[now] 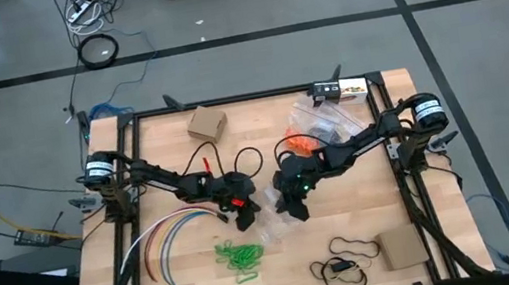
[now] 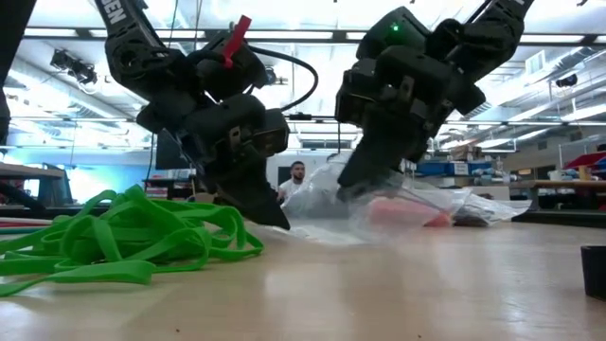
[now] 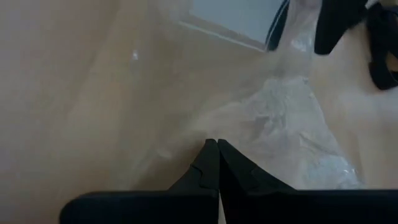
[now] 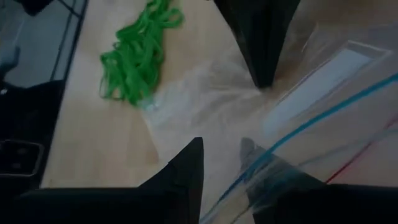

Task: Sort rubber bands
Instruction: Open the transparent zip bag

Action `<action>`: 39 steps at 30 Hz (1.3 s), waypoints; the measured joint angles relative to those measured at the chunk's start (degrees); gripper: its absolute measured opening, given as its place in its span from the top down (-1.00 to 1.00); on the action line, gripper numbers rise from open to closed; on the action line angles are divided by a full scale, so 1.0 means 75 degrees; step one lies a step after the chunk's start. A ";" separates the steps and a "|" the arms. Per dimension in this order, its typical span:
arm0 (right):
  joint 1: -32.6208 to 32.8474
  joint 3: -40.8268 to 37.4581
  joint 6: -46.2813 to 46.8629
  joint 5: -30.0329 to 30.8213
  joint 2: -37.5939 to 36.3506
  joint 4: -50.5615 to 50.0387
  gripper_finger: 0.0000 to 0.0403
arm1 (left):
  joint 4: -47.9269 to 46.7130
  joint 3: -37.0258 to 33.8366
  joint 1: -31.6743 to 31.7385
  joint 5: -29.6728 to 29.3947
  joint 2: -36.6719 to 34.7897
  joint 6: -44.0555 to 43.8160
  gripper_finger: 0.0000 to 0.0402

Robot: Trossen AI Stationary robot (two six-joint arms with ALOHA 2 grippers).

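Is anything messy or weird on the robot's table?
A bit. The green rubber bands lie loose in a tangle on the bare table, outside any bag. A crumpled clear plastic bag lies flat beside them, pinned under the shut left gripper, while the right gripper straddles a zip bag's edge.

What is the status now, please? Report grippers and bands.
Left gripper shut, pinning clear plastic bag. Right gripper apart at bag's zip edge. Green rubber bands heaped on table, untouched.

Both grippers [image 1: 243, 212] [image 1: 294, 203] low at table centre; green rubber bands [image 1: 239, 257] heaped just below.
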 joint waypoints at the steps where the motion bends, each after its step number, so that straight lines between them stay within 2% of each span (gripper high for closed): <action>1: 0.0000 0.0000 0.0003 0.0055 0.0000 -0.0081 0.52 | 0.0017 0.0000 0.0003 -0.0089 0.0000 -0.0039 0.98; 9: 0.0283 0.0000 0.0131 0.0100 0.0000 -0.0728 0.53 | 0.0628 0.0006 0.0003 -0.0720 0.0000 -0.0283 0.98; 13: 0.0386 0.0000 0.0118 0.0788 0.0000 -0.1095 0.59 | 0.1001 0.0006 0.0003 -0.0224 -0.0028 0.0103 0.98; 16: 0.0299 -0.0003 -0.0034 0.0909 0.0003 -0.1369 0.72 | 0.1272 0.0012 0.0001 -0.0020 -0.0197 0.0700 0.97; 23: -0.0065 -0.0003 -0.0417 0.0609 0.0024 -0.1157 0.98 | 0.1414 0.0020 0.0297 -0.0127 0.0078 0.1233 0.95; 26: -0.0226 0.0000 -0.0490 0.0606 0.0032 -0.1082 0.97 | 0.1531 0.0023 0.0432 0.0242 0.0420 0.1241 0.96; 30: -0.0469 0.0000 -0.0633 0.0339 0.0032 -0.0966 0.98 | 0.1582 0.0165 0.0490 0.0320 0.0853 0.1612 0.96; 34: -0.0637 -0.0007 -0.0538 -0.0267 0.0208 -0.1008 0.98 | 0.1704 0.0392 0.0499 0.0060 0.1173 0.1711 0.96; 39: -0.0502 0.0029 -0.0239 -0.0719 0.0552 -0.0927 0.86 | 0.1645 0.0481 0.0542 -0.0262 0.1271 0.1244 0.96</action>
